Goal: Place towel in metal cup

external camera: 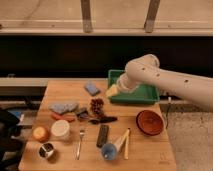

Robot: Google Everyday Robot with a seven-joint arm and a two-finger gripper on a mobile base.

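Note:
The towel (63, 107), a pale blue-grey crumpled cloth, lies on the left part of the wooden table (145, 150). Near the table's front left corner stands the metal cup (46, 150), small and shiny with a dark inside. My gripper (112, 91) hangs at the end of the white arm (165, 80), which reaches in from the right. It sits over the left edge of the green tray (145, 93), far from both towel and cup. It is open with nothing in it.
A blue sponge (91, 88) lies at the back. Around the middle are a pine cone (96, 106), a fork (80, 142), a black bar (102, 135), a white tub (60, 130), an orange object (40, 133), a blue cup (109, 150) and a red bowl (149, 122).

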